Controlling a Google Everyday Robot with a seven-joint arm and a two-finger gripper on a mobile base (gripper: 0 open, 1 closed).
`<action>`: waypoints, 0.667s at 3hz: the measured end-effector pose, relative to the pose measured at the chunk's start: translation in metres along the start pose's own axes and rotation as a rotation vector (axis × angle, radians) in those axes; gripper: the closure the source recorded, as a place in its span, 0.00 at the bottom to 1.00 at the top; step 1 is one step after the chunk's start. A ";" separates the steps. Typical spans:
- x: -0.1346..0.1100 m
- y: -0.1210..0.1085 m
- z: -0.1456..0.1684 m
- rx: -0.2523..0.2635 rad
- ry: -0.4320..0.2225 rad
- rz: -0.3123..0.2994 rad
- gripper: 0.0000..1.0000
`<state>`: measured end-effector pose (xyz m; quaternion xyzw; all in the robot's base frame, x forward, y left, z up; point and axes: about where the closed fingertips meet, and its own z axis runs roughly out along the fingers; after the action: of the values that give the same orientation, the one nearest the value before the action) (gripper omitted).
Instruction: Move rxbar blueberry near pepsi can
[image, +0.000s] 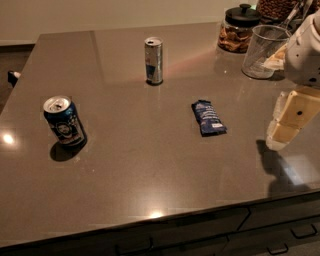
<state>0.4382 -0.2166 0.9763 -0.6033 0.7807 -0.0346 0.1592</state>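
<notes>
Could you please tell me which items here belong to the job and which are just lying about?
Job: rxbar blueberry; pepsi can; gripper, hovering at far right, apart from the bar.
Lying about: slim silver can; clear cup; lidded jar.

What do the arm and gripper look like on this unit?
The gripper, at the right edge over the countertop, is blocky, pale cream-yellow, with a small dark dot on its flat face. The arm above it is a rounded white shell with a dark spot low down. No cables or lettering visible.
</notes>
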 end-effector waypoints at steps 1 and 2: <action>0.000 0.000 0.000 0.000 0.000 0.000 0.00; -0.005 -0.002 0.005 -0.004 -0.024 0.038 0.00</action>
<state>0.4423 -0.2118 0.9726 -0.5888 0.7903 -0.0229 0.1680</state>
